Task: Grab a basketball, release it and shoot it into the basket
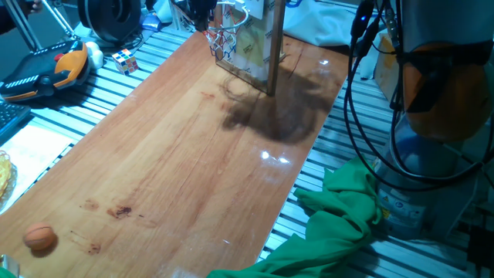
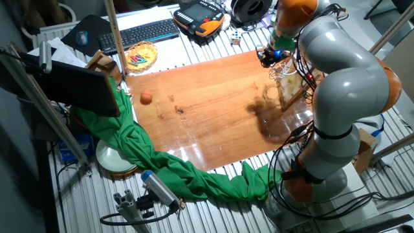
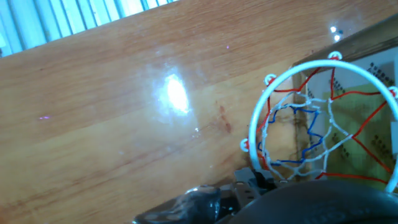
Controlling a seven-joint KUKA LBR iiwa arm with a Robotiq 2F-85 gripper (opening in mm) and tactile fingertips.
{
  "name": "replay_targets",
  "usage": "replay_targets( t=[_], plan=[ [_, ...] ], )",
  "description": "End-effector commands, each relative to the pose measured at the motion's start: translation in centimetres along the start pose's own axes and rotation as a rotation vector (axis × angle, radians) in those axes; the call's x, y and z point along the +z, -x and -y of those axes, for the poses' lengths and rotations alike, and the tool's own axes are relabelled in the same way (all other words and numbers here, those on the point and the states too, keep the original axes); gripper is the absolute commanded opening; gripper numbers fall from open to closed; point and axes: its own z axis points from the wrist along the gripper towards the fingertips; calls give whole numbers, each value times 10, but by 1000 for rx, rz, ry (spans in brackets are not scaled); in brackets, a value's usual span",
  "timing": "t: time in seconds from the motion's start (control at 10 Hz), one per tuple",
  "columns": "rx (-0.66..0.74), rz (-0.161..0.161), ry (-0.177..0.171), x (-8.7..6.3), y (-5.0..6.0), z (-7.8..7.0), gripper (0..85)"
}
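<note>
The small orange basketball [image 1: 40,237] lies on the wooden table top [image 1: 185,154] near its front left corner; in the other fixed view it [image 2: 146,98] sits near the table's left edge. The basket [image 1: 228,35] is a small hoop with a string net on an upright backboard [image 1: 258,46] at the far end, also seen in the other fixed view [image 2: 282,68]. My gripper [image 2: 267,55] hangs just above the hoop, far from the ball, and holds nothing. The hand view looks down into the hoop [image 3: 323,118]. The fingers are blurred, so their spread is unclear.
A multicoloured cube [image 1: 125,60] and an orange-and-black device [image 1: 46,69] lie beyond the table's left side. A green cloth [image 1: 340,224] drapes off the near right edge. A keyboard [image 2: 139,32] and a wicker bowl [image 2: 141,57] sit behind. Cables [image 1: 363,116] hang by the robot base.
</note>
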Motion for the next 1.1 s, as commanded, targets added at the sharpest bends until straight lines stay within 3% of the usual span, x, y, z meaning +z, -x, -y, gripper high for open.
replay_targets(
  t=[0.0,0.4,0.7,1.0],
  plan=[
    [1,-4,-3,3,-4,-3,7],
    [-2,-37,-1,10,-21,-12,7],
    [-19,-62,-3,6,-24,-13,7],
    [-21,-59,-4,6,-25,-13,7]
  ],
)
